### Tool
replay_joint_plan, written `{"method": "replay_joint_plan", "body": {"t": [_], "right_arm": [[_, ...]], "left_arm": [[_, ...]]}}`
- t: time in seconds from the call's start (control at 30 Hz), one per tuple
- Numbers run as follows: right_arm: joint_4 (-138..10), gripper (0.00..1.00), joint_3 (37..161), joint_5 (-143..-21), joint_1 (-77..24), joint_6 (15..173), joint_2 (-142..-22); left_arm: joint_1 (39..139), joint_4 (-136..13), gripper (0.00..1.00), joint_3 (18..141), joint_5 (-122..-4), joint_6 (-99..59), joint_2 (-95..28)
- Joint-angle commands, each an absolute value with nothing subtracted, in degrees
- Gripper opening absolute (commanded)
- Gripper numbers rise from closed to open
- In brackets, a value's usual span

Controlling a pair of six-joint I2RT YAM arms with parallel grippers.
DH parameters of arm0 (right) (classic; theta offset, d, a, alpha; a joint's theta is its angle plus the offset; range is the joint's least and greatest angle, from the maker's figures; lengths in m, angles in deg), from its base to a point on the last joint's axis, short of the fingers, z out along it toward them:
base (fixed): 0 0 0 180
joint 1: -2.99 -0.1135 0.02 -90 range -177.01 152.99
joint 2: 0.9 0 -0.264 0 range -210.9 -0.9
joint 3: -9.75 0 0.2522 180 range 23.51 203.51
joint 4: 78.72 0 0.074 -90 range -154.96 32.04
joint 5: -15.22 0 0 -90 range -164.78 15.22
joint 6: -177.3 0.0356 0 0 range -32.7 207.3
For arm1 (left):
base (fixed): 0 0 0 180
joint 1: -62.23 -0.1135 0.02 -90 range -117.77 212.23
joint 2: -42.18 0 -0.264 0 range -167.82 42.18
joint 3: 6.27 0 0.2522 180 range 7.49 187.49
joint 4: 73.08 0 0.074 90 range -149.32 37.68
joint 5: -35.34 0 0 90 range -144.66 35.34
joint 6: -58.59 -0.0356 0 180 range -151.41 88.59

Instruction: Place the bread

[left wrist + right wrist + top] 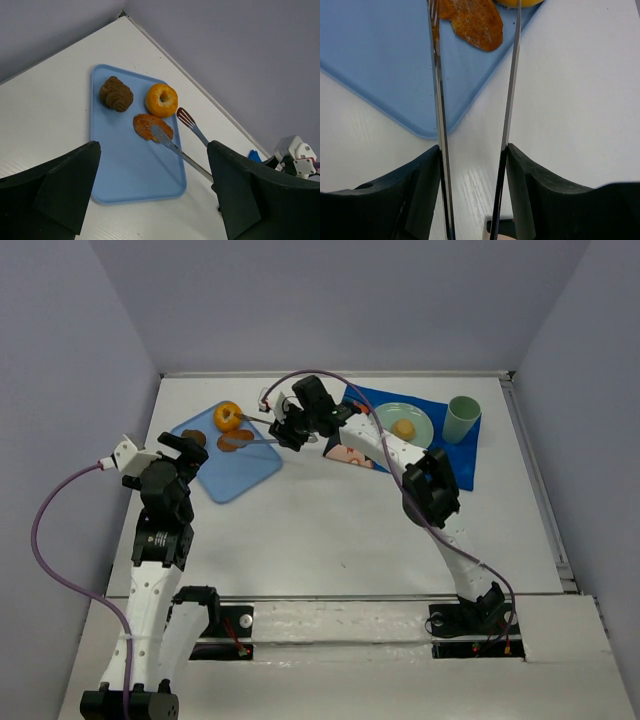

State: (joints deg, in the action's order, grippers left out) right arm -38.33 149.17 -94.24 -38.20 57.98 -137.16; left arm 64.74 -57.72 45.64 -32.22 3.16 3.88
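Item: flat toasted bread slice (152, 127), on the blue tray (115, 175), beside the bagel (161, 99). I judge it light, thin and crumbly; best gripped across its edges. Right gripper (472, 150) pinches the tongs (438, 100), 1 tip over the slice. Left gripper (152, 147) is spread and empty.
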Motion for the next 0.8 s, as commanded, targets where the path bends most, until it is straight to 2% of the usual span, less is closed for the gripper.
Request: {"method": "replay_joint_plan", "body": {"t": [0.0, 0.57, 0.7, 0.77], "right_arm": [[-37.6, 0.59, 153.5, -92.8, -38.5, 54.7, -137.7], [-35.0, 0.69, 160.7, -92.0, -38.5, 57.2, -146.1], [-34.4, 0.68, 161.8, -92.3, -38.5, 58.0, -147.3], [-32.9, 0.61, 161.8, -93.8, -38.5, 58.4, -147.1]], "left_arm": [[64.5, -59.7, 0.99, 45.6, -32.4, 2.4, 4.7], [64.5, -59.5, 0.99, 45.3, -31.3, 2.6, 6.8], [64.5, -59.4, 0.99, 45.2, -30.2, 2.9, 7.4], [64.6, -59.4, 0.99, 45.1, -30.0, 3.0, 7.7]]}}
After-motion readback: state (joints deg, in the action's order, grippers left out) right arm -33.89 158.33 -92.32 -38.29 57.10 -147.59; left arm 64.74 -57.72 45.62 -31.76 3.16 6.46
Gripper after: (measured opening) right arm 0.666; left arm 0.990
